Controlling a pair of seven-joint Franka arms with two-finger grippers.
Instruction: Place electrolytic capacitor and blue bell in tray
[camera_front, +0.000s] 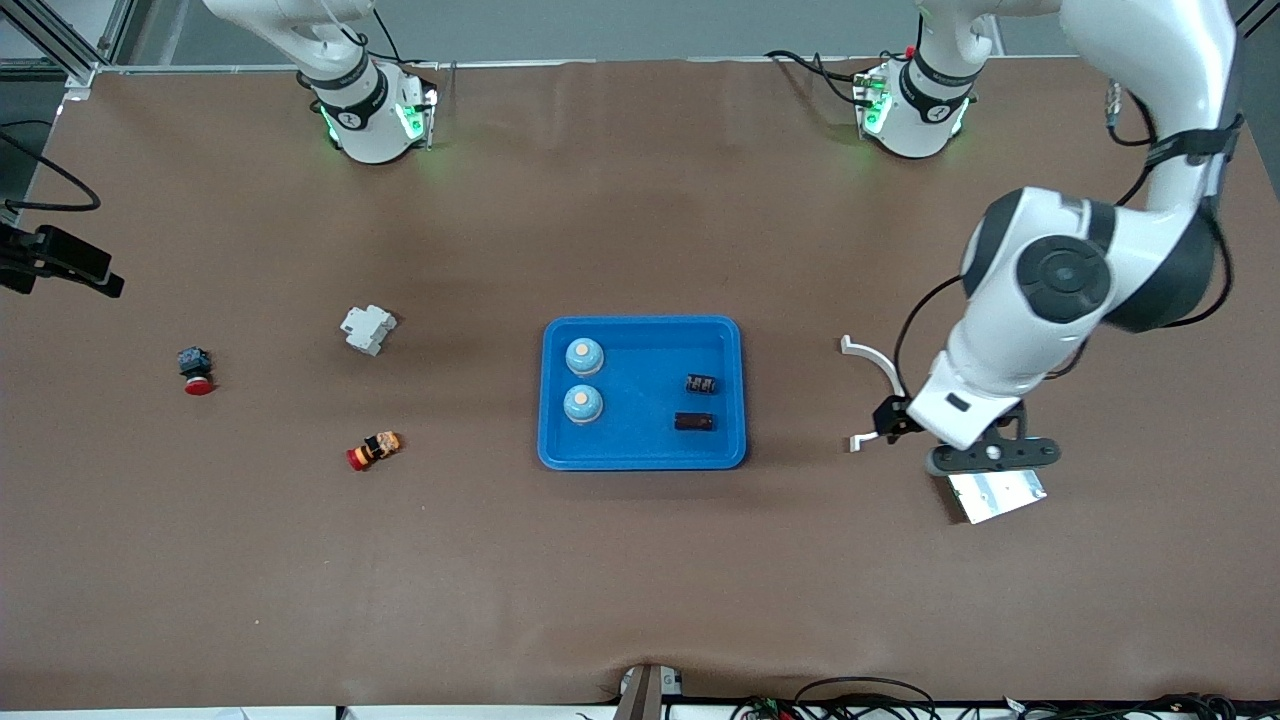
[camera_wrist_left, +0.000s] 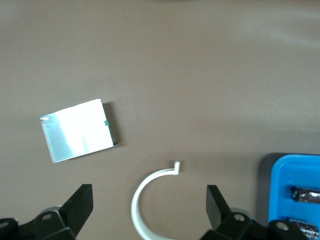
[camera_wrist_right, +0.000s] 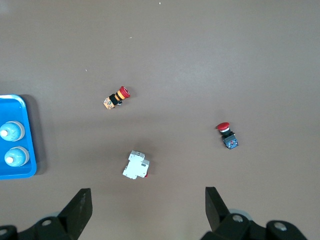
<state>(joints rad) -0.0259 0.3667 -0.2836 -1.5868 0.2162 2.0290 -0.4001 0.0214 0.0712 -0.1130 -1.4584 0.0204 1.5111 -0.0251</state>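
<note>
Left claw (camera_front: 985, 455): spread wide, nothing held, hung over the worktop (camera_front: 640, 560) toward the left arm's end, above a square silver plate (camera_front: 997, 494) and just beside a white curved clip (camera_front: 868, 360). In the left wrist view both dark fingers (camera_wrist_left: 80, 205) are seen well apart, with the clip (camera_wrist_left: 145, 202) between them and the plate (camera_wrist_left: 77, 130) lying apart from it.

Right claw (camera_wrist_right: 147, 212): spread wide, nothing held; seen at the far left edge of the front view. It is held high over the right arm's end of the worktop.

Tray (camera_front: 642, 392): bright blue, at mid-worktop. Contained: two blue bells (camera_front: 584, 356) side by side at the end toward the right arm, and two small dark components (camera_front: 699, 384) at the end toward the left arm, the darker capacitor-like one (camera_front: 694, 422) nearer the front camera.

Loose items toward the right arm's end: a white breaker (camera_front: 367, 328), a red-capped button switch (camera_front: 195, 370), and a red-and-orange button (camera_front: 373, 450) nearest the front camera.
</note>
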